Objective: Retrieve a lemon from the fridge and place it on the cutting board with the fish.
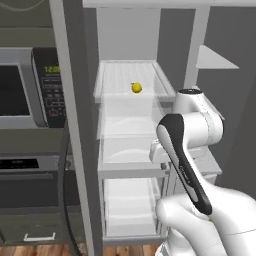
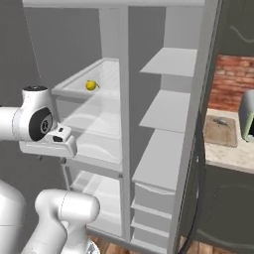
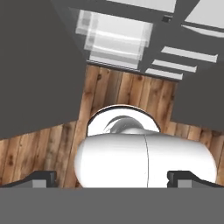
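I am looking into the fridge [image 1: 75,125] with both doors standing open, white shelves and translucent drawers showing inside. The lemon [image 1: 136,88] is sitting on the upper shelf of the left compartment, toward the front, alone on that shelf; from the right base view the lemon [image 2: 91,85] is lying on that same shelf, above the stacked drawers. The arm is folded in front of the fridge with the hand pointing down at the wooden floor [image 3: 127,94], well below the lemon's shelf. The gripper [image 3: 116,179] is reading wide apart in the hand view, the two dark fingertips [image 3: 41,178] standing near opposite edges of the picture with nothing between them. The cutting board [image 2: 221,130] is lying on the counter [image 2: 233,155] to the right of the fridge, under a brick wall [image 2: 235,79], and the fish [image 2: 221,121] is resting on it. A microwave [image 1: 30,87] is showing left of the fridge.
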Robot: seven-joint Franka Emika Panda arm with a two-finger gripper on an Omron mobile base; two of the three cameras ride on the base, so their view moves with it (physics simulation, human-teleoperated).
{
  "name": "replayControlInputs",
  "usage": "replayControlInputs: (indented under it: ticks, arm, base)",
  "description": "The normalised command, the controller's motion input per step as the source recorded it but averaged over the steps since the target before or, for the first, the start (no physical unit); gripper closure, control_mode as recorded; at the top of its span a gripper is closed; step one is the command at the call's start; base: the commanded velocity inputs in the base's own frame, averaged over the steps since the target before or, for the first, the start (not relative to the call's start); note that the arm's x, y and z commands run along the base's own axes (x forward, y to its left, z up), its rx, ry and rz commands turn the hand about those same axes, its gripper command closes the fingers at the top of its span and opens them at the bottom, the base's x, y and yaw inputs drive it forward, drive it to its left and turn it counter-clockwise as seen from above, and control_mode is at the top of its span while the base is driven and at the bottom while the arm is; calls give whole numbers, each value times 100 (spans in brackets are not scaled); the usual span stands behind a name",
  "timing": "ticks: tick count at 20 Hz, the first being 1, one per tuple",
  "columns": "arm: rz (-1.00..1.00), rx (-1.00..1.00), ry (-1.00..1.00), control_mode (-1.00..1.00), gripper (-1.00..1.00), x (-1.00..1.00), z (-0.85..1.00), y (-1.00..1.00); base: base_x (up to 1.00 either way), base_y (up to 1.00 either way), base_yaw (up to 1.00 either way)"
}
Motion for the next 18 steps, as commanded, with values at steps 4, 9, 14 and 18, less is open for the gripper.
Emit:
replayControlInputs:
  ticks: [4,9,14,18]
  arm:
    - [0,0,0,100,-100,0,0,0]
    - [0,0,0,100,-100,0,0,0]
    - [0,0,0,100,-100,0,0,0]
    - [0,0,0,100,-100,0,0,0]
  base:
    - [53,0,0]
    - [57,4,0]
    - [61,24,-3]
    - [42,21,-4]
